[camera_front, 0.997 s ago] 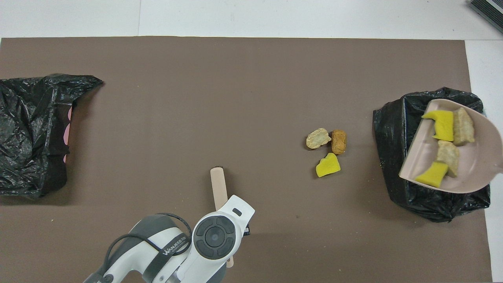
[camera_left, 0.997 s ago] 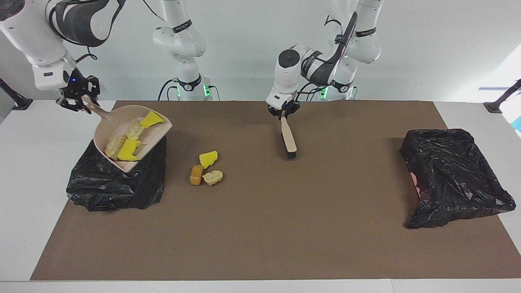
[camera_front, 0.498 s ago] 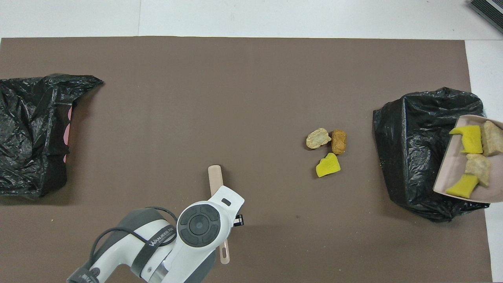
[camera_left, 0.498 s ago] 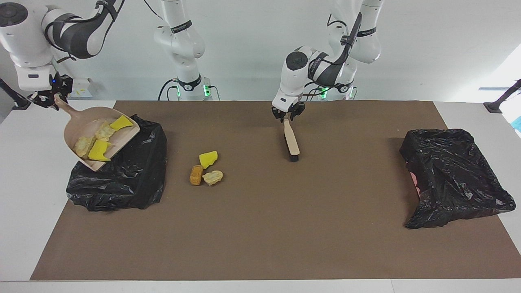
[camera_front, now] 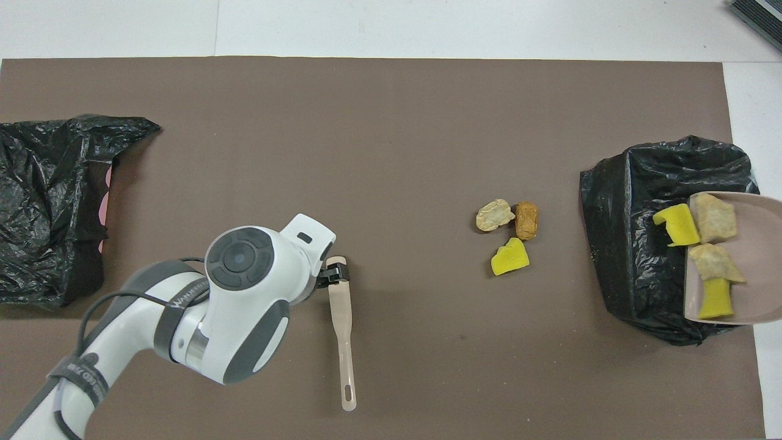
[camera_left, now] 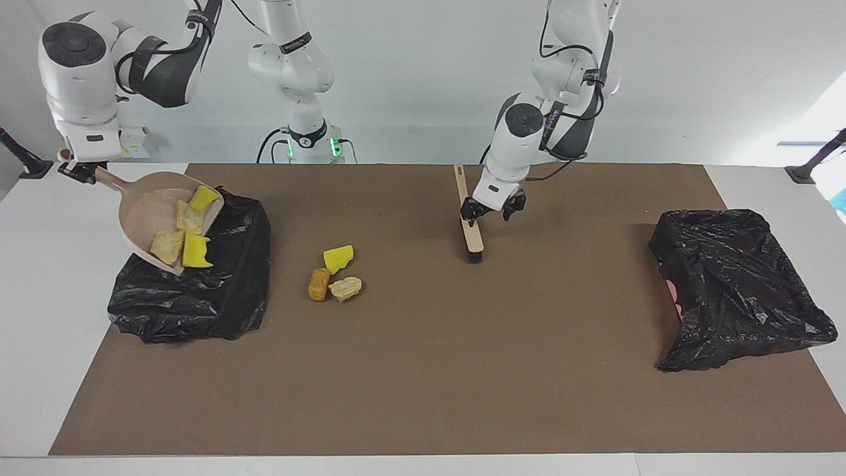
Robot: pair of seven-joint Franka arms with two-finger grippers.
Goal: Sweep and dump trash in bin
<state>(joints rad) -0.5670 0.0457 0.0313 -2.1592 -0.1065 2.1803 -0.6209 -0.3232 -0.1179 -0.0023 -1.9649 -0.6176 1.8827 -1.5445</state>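
Note:
My right gripper (camera_left: 79,170) is shut on the handle of the beige dustpan (camera_left: 149,205), which tilts lip-down over the black-bagged bin (camera_left: 198,291). Several yellow and tan bits of trash (camera_left: 182,238) lie at the pan's lower lip (camera_front: 702,269). Three more bits lie on the brown mat beside the bin: a yellow chunk (camera_left: 338,258), an orange-brown lump (camera_left: 318,284) and a tan lump (camera_left: 346,288). The brush (camera_left: 468,218) lies flat on the mat (camera_front: 339,305), handle toward the robots. My left gripper (camera_left: 490,210) hangs open just over its bristle end.
A second black bag (camera_left: 733,284) with pink showing at its mouth sits at the left arm's end of the mat (camera_front: 49,201). The brown mat (camera_left: 423,370) covers most of the white table.
My left gripper opened and let go of the brush, then moved over its bristle end. My right arm drew the dustpan toward the table's end and tipped it steeper; the trash slid to the lip.

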